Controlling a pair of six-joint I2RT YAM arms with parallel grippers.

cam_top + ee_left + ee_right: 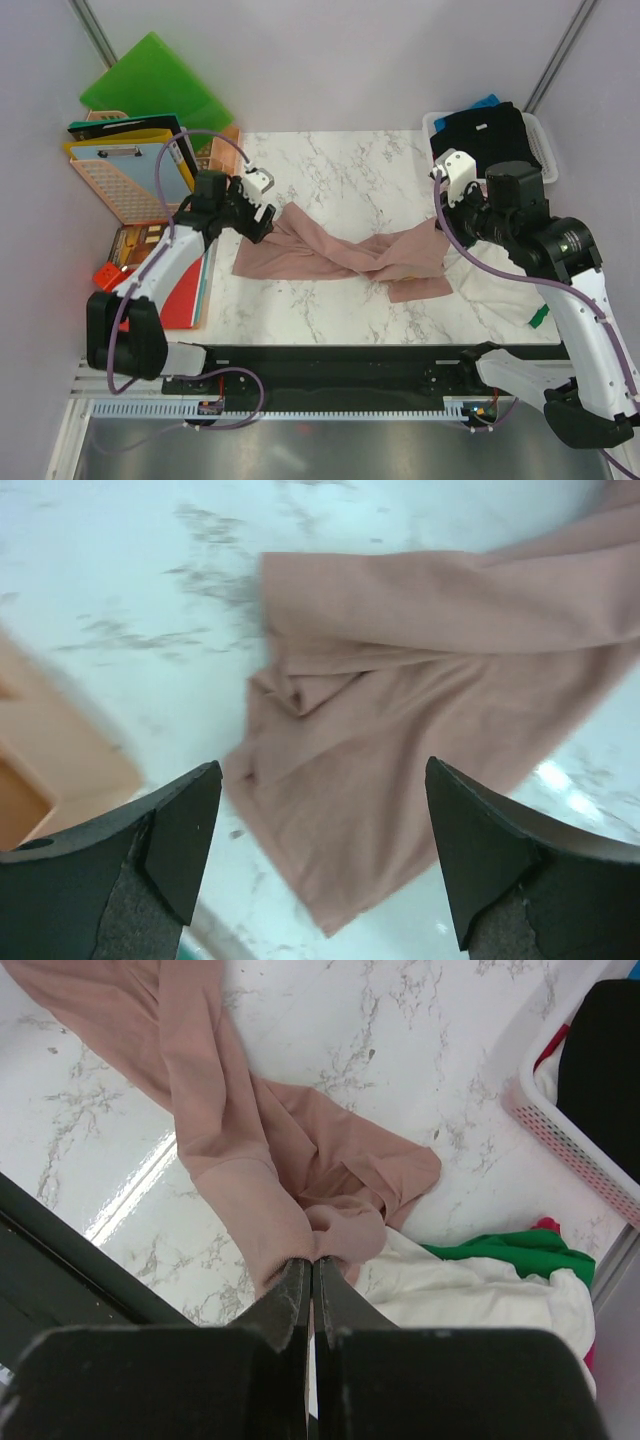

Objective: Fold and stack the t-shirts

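Observation:
A dusty pink t-shirt (340, 255) lies twisted lengthwise across the marble table (350, 165). My left gripper (262, 216) hovers over its left end, open and holding nothing. In the left wrist view the pink cloth (420, 680) lies below and beyond the spread left gripper (322, 770). My right gripper (446, 232) is at the shirt's right end. In the right wrist view the right gripper (313, 1262) is shut on a bunched fold of pink cloth (260, 1160). White (480, 1295) and green (520, 1250) t-shirts lie crumpled just to its right.
A white basket (545, 150) at the back right holds a black t-shirt (485, 130) and a blue one (487, 101). Green folders (150, 85), a clipboard, an orange perforated tray (115, 185) and a red folder (185, 295) crowd the left side. A black rail (330, 360) runs along the near edge.

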